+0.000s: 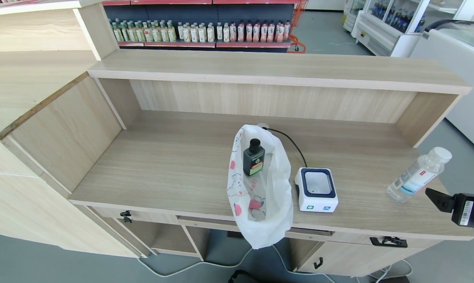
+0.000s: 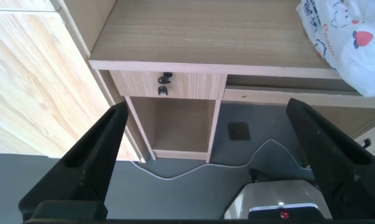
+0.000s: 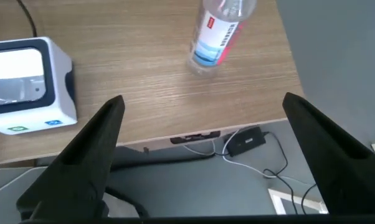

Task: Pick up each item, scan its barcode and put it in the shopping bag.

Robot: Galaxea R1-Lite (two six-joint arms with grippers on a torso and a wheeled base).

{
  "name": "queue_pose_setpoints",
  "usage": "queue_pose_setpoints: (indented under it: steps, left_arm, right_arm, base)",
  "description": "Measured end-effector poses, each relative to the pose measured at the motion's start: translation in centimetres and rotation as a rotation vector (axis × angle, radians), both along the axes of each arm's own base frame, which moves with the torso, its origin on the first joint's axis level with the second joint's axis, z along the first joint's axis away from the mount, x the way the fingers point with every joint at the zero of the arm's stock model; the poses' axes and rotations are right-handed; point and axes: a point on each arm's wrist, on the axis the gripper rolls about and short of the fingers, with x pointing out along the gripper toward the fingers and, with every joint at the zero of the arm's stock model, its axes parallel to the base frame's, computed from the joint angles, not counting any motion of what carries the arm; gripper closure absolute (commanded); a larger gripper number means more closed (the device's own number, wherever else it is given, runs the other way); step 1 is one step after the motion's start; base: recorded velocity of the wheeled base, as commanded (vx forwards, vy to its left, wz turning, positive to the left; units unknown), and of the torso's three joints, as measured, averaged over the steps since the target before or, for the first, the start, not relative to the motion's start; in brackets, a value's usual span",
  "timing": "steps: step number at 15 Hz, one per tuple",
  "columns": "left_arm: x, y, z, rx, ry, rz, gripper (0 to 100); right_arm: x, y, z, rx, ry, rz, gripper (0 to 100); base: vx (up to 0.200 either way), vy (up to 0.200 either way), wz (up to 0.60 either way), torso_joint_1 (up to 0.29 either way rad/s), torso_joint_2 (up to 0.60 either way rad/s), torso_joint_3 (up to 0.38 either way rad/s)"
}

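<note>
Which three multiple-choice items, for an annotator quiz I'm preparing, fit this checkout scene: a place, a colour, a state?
1. The dark bottle stands: A in the shopping bag; B on the upper ledge; C on the floor.
2. The casing of the barcode scanner is: A red; B white; C yellow.
3. The jaws of the right gripper are: A shut on a bottle; B shut on the bag; C open, empty.
Key: 1 A, it shows through the bag's mouth; 2 B, white sides, dark rim; 3 C, jaws wide apart, nothing held.
</note>
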Motion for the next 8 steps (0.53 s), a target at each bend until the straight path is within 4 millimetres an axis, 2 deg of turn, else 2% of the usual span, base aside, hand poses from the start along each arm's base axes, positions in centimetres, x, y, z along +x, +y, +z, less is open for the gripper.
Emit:
queue_pose_setpoints:
  steps: [5,8]
  left_arm:
    - [0.00,0.00,0.00,0.001,0.000,0.001,0]
    - [0.00,0.00,0.00,0.001,0.000,0.000,0]
  right_arm:
    - [0.26,-0.24,-0.27,0.006,0.015,-0.010,0]
    - [0.68,-0.14,-0.40,0.033,0.020,0.045,0]
  base:
    - [0.000,-0.200,0.00,0.002,0.00,0.001]
    - [0.000,-0.200,0.00,0.004,0.00,0.005]
